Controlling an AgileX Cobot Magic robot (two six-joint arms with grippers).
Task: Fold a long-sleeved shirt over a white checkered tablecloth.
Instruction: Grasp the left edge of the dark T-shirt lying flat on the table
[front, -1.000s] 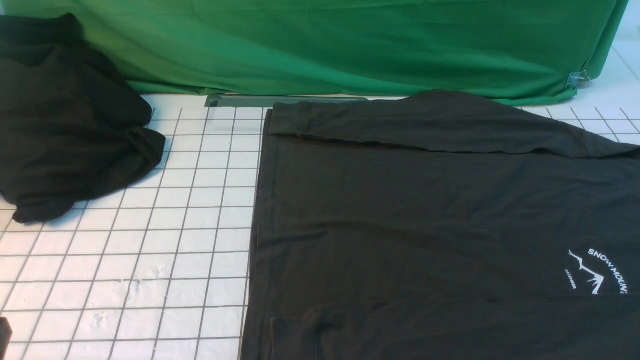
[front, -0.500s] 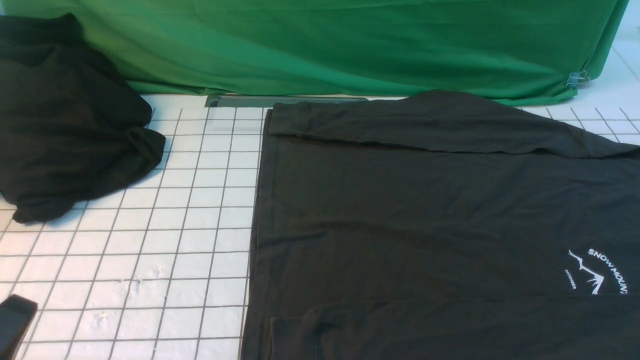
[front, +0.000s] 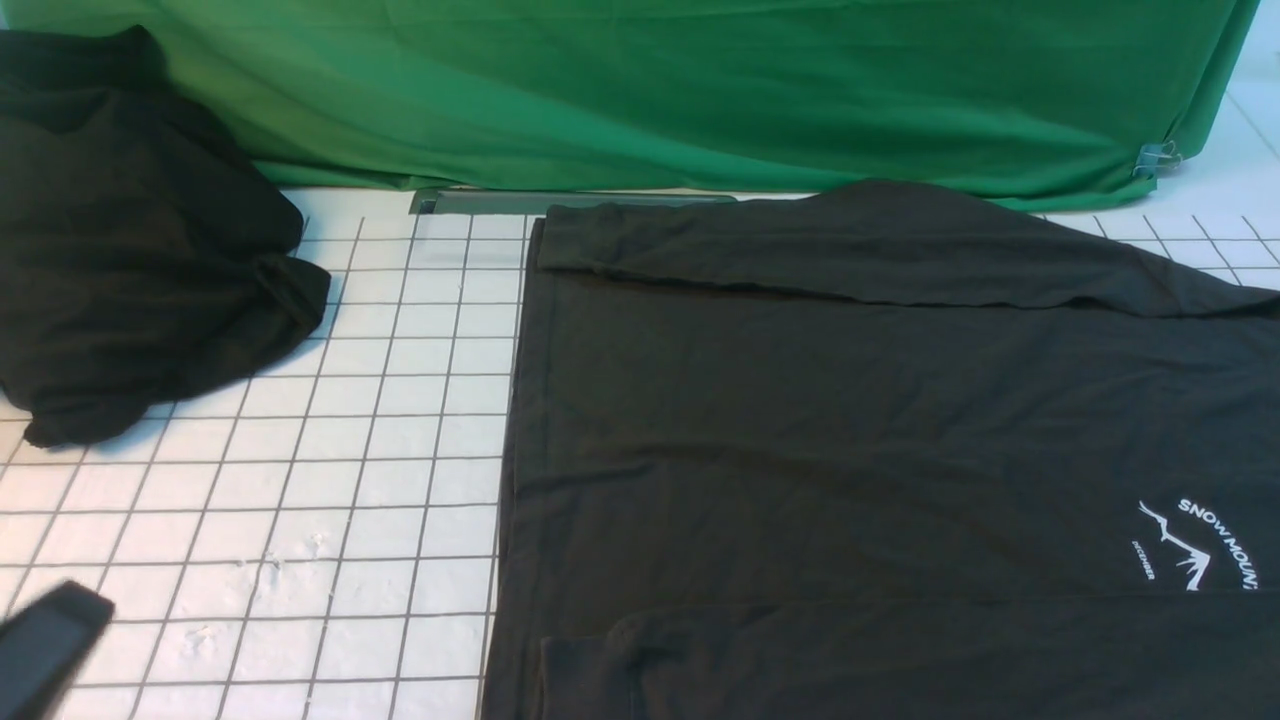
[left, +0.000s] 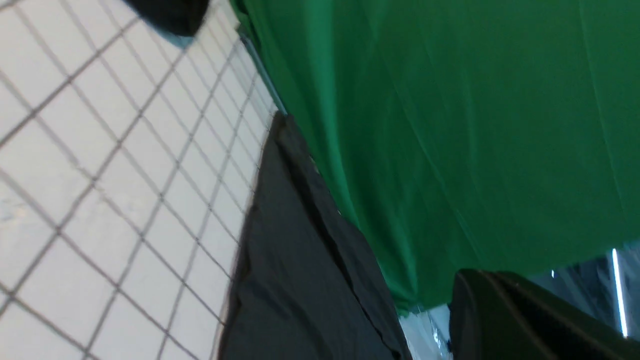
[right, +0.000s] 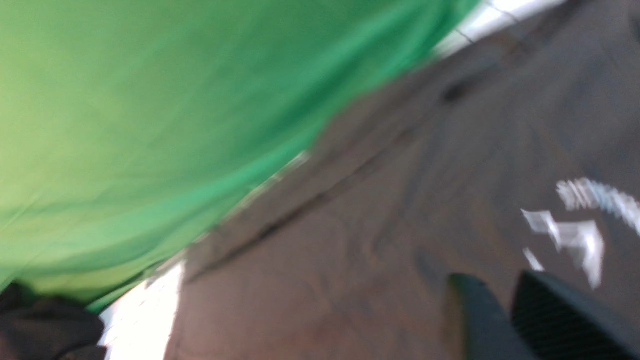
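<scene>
Left pincer (front: 48, 640): closed, nothing in it. You see its dark tip at the near left corner of the front view, over bare tablecloth (front: 380, 480).
Right pincer (right: 495, 281): out of the front view. Your wrist cam is blurred: the fingers (right: 470, 320) stand close together with a thin gap, and you can't tell if they're fully closed. Nothing is visibly between them.
Green backdrop (front: 650, 90): hangs across the whole far side.
Tablecloth: white with a grey grid, bare on the left half.
Long-sleeved shirt (front: 820, 430): spread flat on the right half, running off the right and near edges of the front view. Its straight left edge lies well to the right of the left pincer. The right pincer is over its body, near the print; it isn't touching it.
Black bundle (front: 130, 260): crumpled at far left, apart from the shirt.
Far sleeve (front: 850, 245): folded across the shirt's far edge.
Near sleeve (front: 900, 660): folded across the near edge.
Grey strip (front: 480, 202): at the backdrop's foot, just beyond the shirt's far left corner.
Logo (front: 1190, 545): white "SNOW MOUN" print, near right of the shirt.
Binder clip (front: 1155, 157): on the backdrop's right hem.
</scene>
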